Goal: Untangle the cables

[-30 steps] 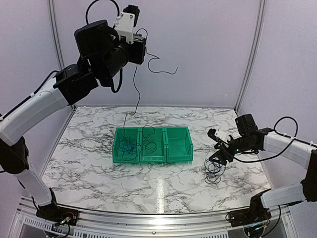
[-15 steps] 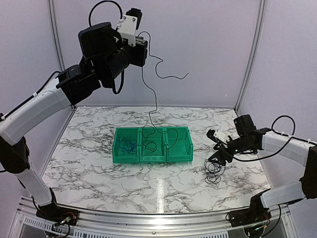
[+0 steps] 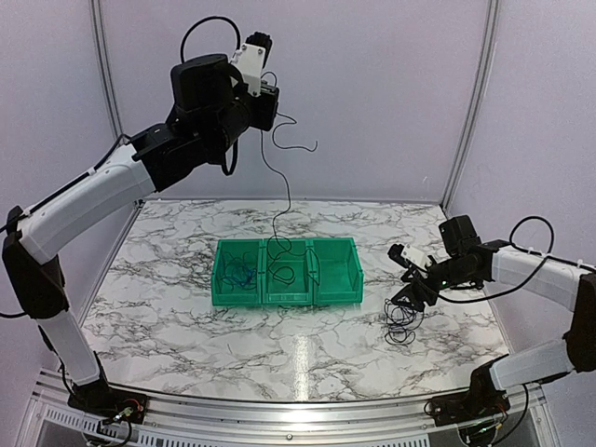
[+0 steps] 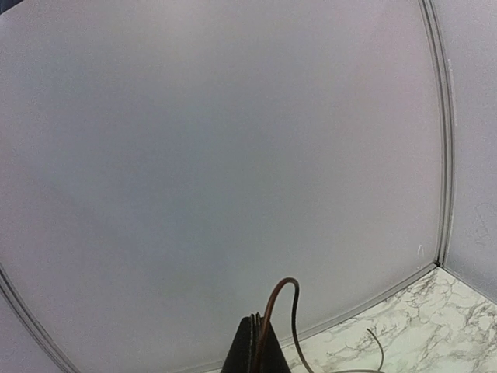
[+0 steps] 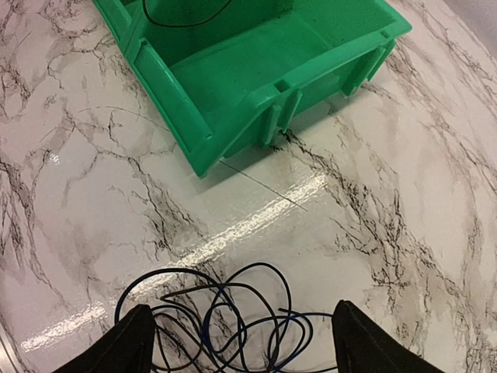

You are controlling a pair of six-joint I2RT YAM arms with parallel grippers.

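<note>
Cables point(image 3: 240, 275) partly sit in the bins point(image 3: 289, 300); my left hand point(image 4: 256, 338) pinches one aloft, my right hand point(image 5: 241, 311) spreads over the remaining tangle point(image 5: 225, 334).

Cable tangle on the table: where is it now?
Top view: the cable tangle lies on the table, right of the green bins, under the open right gripper.

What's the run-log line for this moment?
left gripper: shut on black cable, raised high | black cable: hangs toward green bins | right gripper: open, over tangle on table
</note>
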